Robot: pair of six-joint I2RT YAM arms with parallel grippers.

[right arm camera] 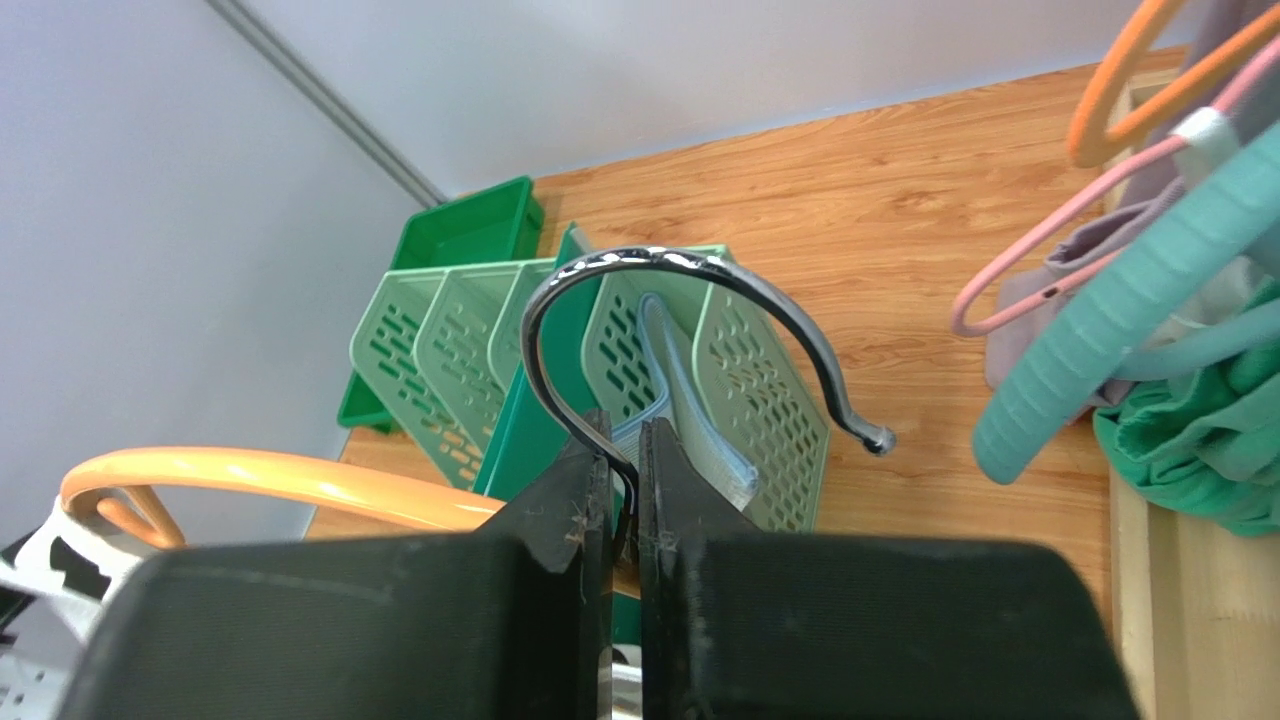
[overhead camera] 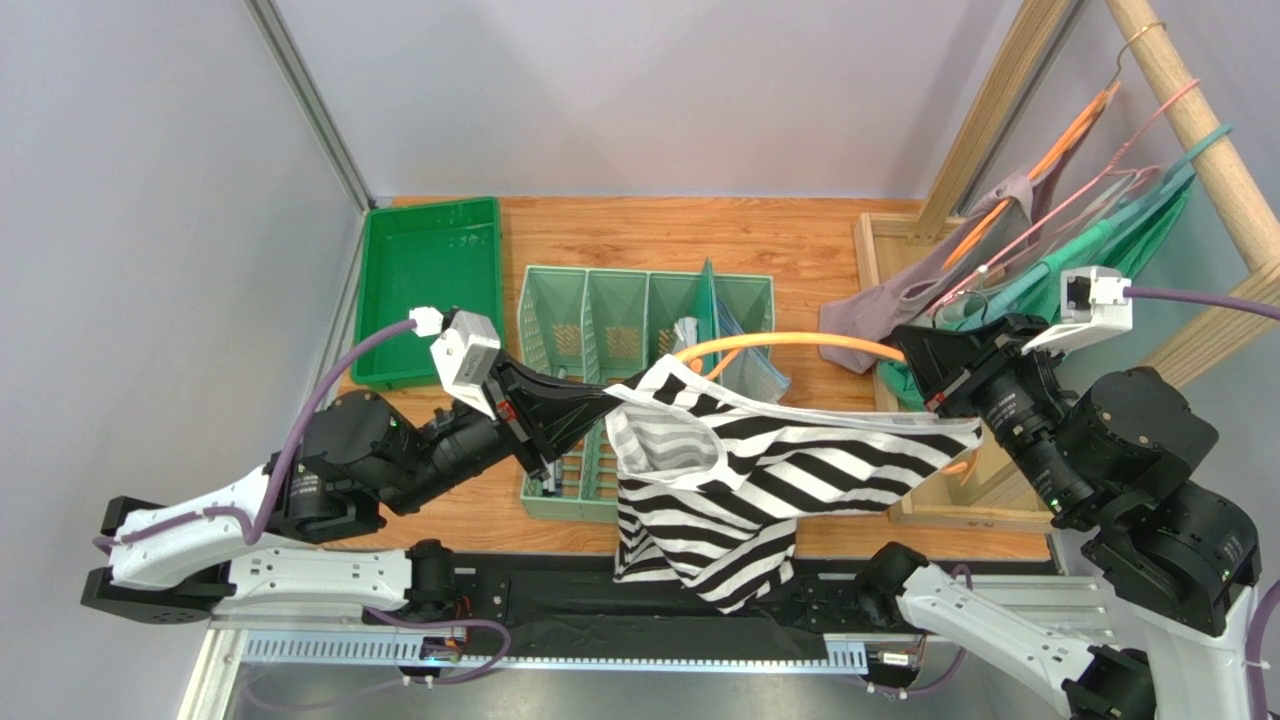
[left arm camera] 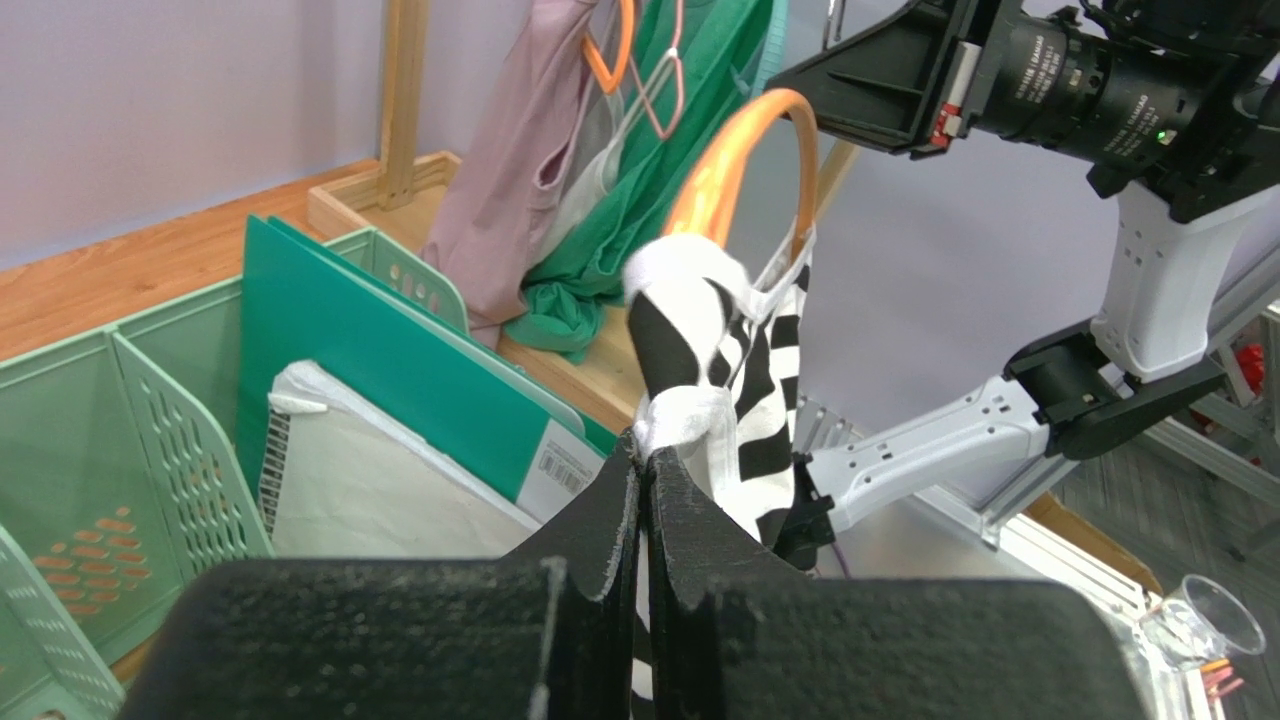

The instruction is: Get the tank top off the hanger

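A pale green slotted organiser [overhead camera: 583, 305] stands on the wooden table [overhead camera: 812, 248], divided into upright compartments. One compartment holds a dark green folder [left arm camera: 394, 348] on edge, with a white mesh pouch [left arm camera: 379, 483] just in front of it; a light blue folder [right arm camera: 679, 393] sits in a neighbouring slot. Further back at the left lies a shallow dark green tray [overhead camera: 428, 273].

Nearer than the organiser, a black-and-white striped tank top [overhead camera: 751, 483] hangs in the air between the two arms, draped on an orange hanger [overhead camera: 784, 342]. The left gripper [left arm camera: 646, 483] has its jaws pressed together on a white-edged shoulder strap of the tank top. The right gripper [right arm camera: 619, 483] is clamped on the hanger's dark metal hook [right arm camera: 679, 267].

At the far right, a wooden rack [overhead camera: 1190, 108] carries a mauve top [overhead camera: 887, 308] and a green top [overhead camera: 1115, 240] on other hangers.

A small white sticker [left arm camera: 553, 468] on the dark green folder is too small to read.
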